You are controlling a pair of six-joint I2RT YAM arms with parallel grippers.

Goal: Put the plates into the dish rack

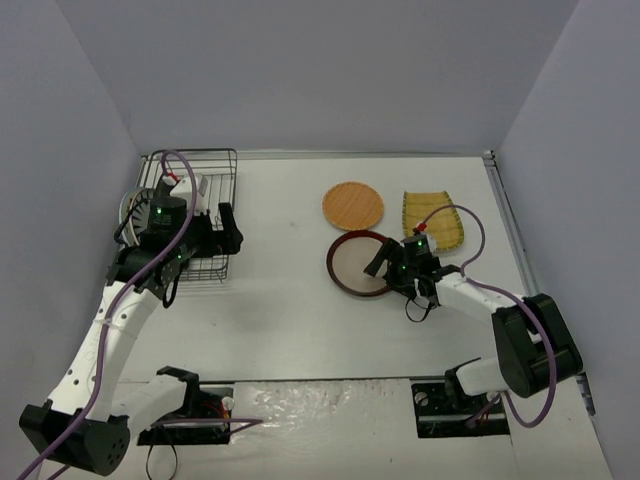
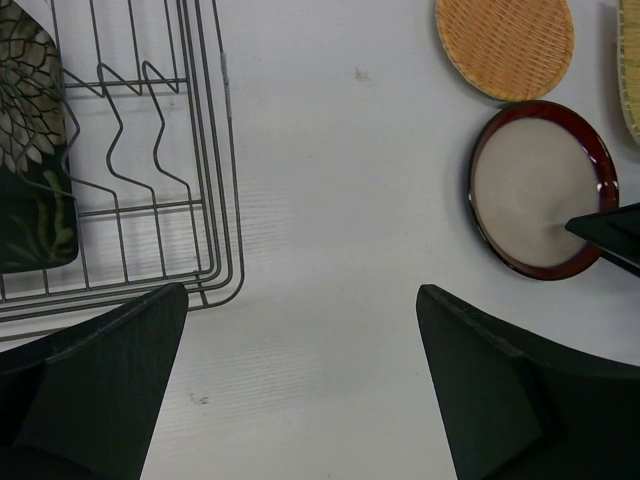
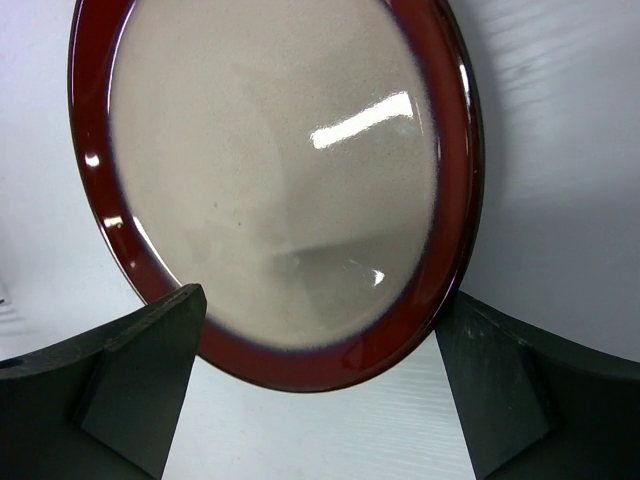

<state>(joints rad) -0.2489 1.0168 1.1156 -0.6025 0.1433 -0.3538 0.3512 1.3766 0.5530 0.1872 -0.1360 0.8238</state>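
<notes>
On the white table [image 2: 330, 200], the dish rack [image 2: 120, 285] holds a dark patterned plate [image 2: 30, 150].

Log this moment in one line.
left claw: open, near dish rack | right claw: open, over red-rimmed plate | orange plate: on table

White table [image 1: 290, 320]: dish rack [image 2: 205, 150] left; orange plate [image 1: 353, 205], striped plate [image 1: 433, 220], red-rimmed plate [image 1: 352, 262] right.

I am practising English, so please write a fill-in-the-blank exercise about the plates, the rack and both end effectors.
The right end effector is open at the cream plate with the dark ____ rim.
Outside the dish rack, ____ plates lie on the table.
The orange plate is ____ in shape.
The left end effector holds ____.
Missing words: red; three; round; nothing.
</notes>
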